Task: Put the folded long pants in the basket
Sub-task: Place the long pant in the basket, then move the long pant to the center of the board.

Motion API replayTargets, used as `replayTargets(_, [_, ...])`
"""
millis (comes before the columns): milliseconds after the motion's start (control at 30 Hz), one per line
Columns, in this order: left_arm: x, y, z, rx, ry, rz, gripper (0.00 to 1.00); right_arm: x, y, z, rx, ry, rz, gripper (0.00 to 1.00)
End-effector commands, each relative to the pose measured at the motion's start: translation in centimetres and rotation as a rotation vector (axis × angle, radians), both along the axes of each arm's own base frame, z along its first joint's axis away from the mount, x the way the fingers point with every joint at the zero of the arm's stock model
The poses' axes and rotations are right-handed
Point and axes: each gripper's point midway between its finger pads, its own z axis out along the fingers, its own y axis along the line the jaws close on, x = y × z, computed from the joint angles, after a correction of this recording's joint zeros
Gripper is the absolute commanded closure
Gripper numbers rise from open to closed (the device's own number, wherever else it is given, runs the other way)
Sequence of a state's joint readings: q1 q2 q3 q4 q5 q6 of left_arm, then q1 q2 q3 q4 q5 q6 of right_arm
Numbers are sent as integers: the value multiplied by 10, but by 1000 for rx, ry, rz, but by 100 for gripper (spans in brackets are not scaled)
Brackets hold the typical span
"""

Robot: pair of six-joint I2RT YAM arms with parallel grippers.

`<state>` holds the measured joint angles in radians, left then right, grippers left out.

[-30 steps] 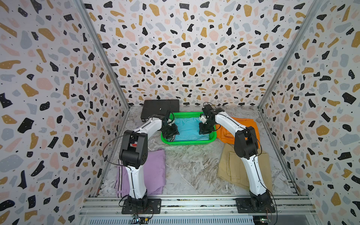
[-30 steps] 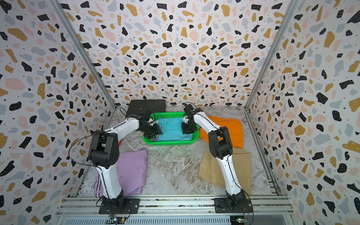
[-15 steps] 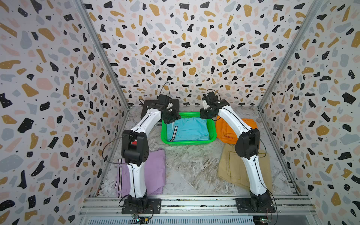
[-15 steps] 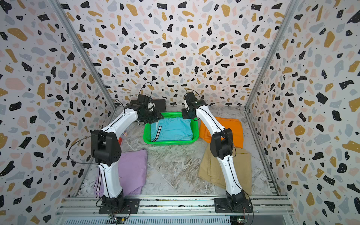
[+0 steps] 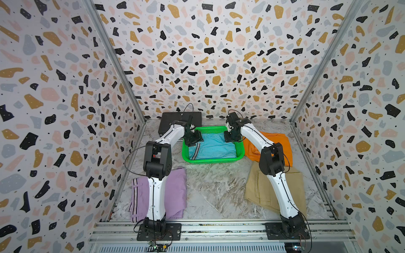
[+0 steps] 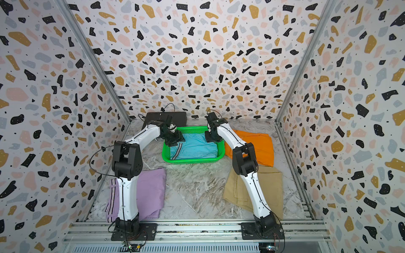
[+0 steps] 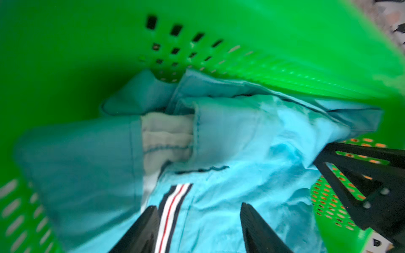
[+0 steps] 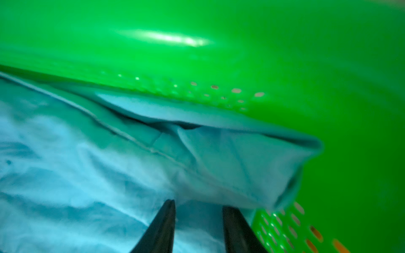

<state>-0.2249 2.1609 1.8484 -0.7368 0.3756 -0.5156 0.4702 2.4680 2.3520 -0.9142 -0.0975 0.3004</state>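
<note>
The green basket (image 5: 212, 161) (image 6: 192, 161) stands at the back middle of the table with the cyan folded long pants (image 5: 215, 146) (image 6: 197, 146) lying inside, striped side to the left. My left gripper (image 5: 194, 140) (image 7: 198, 207) hangs open over the pants (image 7: 241, 175) at the basket's far left corner. At the far right corner my right gripper (image 5: 231, 138) (image 8: 199, 204) is open just above the cloth (image 8: 65, 175), holding nothing. The lilac pants (image 5: 175, 192), khaki pants (image 5: 256, 192) and orange pants (image 5: 280, 139) lie on the table.
A flat black box (image 5: 166, 120) sits behind the basket on the left, against the back wall. Patterned walls close in the table on three sides. Both arms partly cover the lilac and khaki pants.
Both grippers rose from the cyan pants toward the basket's far rim, then came lower again over its far corners. Their jaws stand wider apart than a second ago.
</note>
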Motion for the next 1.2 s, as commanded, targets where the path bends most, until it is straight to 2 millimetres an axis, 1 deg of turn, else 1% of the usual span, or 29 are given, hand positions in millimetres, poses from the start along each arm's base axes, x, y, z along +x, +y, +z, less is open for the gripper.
replayTargets(0, [-1, 4, 118, -58, -231, 21, 21, -13, 3, 108, 129, -137, 5, 40])
replayTargets(33, [-7, 6, 138, -63, -269, 29, 17, -19, 7, 121, 173, -144, 17, 3])
replayTargets(67, [-14, 10, 162, -68, -314, 41, 12, -28, 13, 136, 230, -150, 30, 0])
replayTargets(100, [-23, 16, 182, -64, -355, 55, 3, -38, 16, 149, 278, -151, 36, 0])
replayTargets(133, [-32, 21, 198, -58, -387, 71, 0, -48, 21, 161, 321, -154, 49, 0])
replayTargets(167, [-44, 29, 212, -55, -413, 92, 0, -63, 27, 174, 375, -153, 73, 0])
replayTargets(200, [-53, 38, 221, -51, -433, 115, 0, -75, 31, 185, 414, -158, 89, 0])
replayTargets(233, [-66, 49, 230, -38, -456, 149, 0, -91, 37, 197, 454, -167, 109, 0])
replayTargets(300, [-90, 76, 232, -8, -464, 244, 0, -128, 51, 208, 520, -154, 179, 0])
replayTargets(367, [-118, 106, 230, 14, -473, 329, 0, -171, 71, 207, 565, -101, 261, 0])
replayTargets(433, [-144, 132, 224, 48, -489, 402, 0, -213, 93, 193, 599, -2, 344, 2])
replayTargets(467, [-157, 145, 220, 67, -490, 444, 0, -234, 103, 181, 594, 51, 373, 4])
replayTargets(533, [-181, 166, 214, 95, -500, 512, 0, -267, 120, 156, 572, 122, 415, 5])
replayTargets(567, [-191, 175, 209, 113, -495, 544, 0, -281, 127, 142, 557, 142, 431, 5])
replayTargets(667, [-213, 196, 195, 165, -446, 595, 0, -312, 148, 109, 521, 230, 467, 5])
replayTargets(733, [-221, 202, 187, 181, -407, 600, 0, -321, 159, 89, 481, 314, 477, 9])
replayTargets(767, [-223, 203, 185, 184, -393, 601, 0, -322, 164, 78, 457, 354, 476, 10])
replayTargets(833, [-227, 205, 185, 192, -386, 598, 0, -325, 171, 58, 419, 426, 461, 12])
replayTargets(967, [-236, 204, 197, 197, -412, 598, 0, -328, 189, 32, 397, 454, 442, 12])
replayTargets(1100, [-243, 196, 196, 156, -396, 588, 0, -332, 205, 4, 390, 495, 396, 12])
replayTargets(1167, [-247, 194, 194, 140, -383, 590, 0, -333, 213, -5, 389, 507, 386, 12])
